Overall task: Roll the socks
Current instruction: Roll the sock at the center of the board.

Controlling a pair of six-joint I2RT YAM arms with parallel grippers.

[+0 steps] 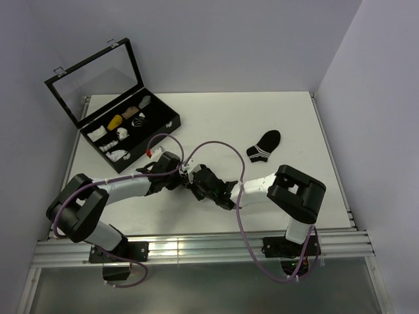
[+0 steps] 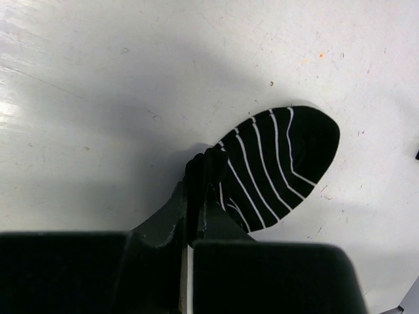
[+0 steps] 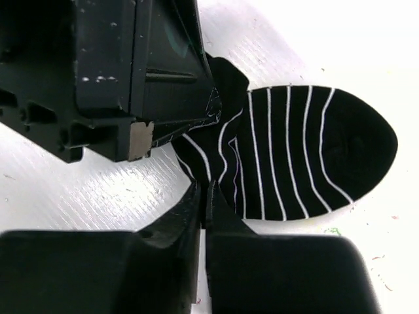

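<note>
One black sock with thin white stripes point(image 2: 281, 160) lies flat on the white table between the two arms. My left gripper point(image 2: 196, 173) is shut on a bunched edge of it. From the opposite side, my right gripper point(image 3: 204, 190) is shut on the same sock point(image 3: 308, 150) at its near edge, close beside the left arm's black housing point(image 3: 131, 65). In the top view both grippers meet mid-table, left point(image 1: 186, 175) and right point(image 1: 200, 186), and they hide this sock. A second striped sock point(image 1: 264, 145) lies apart, further back and to the right, untouched.
A black case point(image 1: 169, 125) with its clear lid raised stands at the back left, holding several small rolled bundles point(image 1: 122, 122). Purple cables point(image 1: 216, 145) loop above both arms. Metal rails point(image 1: 196, 247) run along the near table edge.
</note>
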